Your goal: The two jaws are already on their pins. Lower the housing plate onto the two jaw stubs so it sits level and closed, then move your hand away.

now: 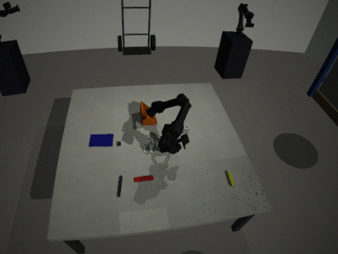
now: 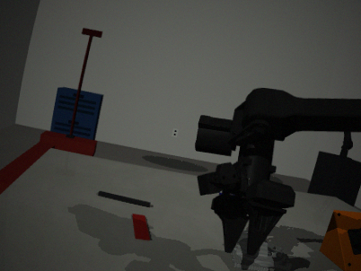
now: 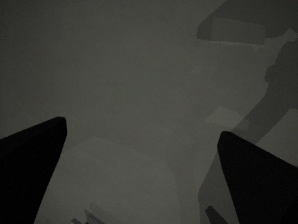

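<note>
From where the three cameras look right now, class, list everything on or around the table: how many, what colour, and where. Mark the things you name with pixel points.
Table [image 1: 97, 219]: one, pale, under the arm
Flat rectangle [image 1: 101, 140]: one, blue, table's left in the top view
Block [image 1: 144, 178] [image 2: 141, 227]: one, red, near the dark rod
Rod [image 1: 119, 186] [image 2: 125, 198]: one, dark, beside the block
Bar [image 1: 230, 178]: one, yellow, table's right
Angular piece [image 1: 145, 119] [image 2: 334, 240]: one, orange, beside the arm
Clear, jumbled pieces: count unclear, below the gripper
Hand truck [image 1: 136, 50]: one, grey, beyond the table
Pedestals: two, dark, beyond the table
Arm: one, black, over the table
Gripper [image 2: 238, 257] [image 3: 144, 133]: one, black, open
</note>
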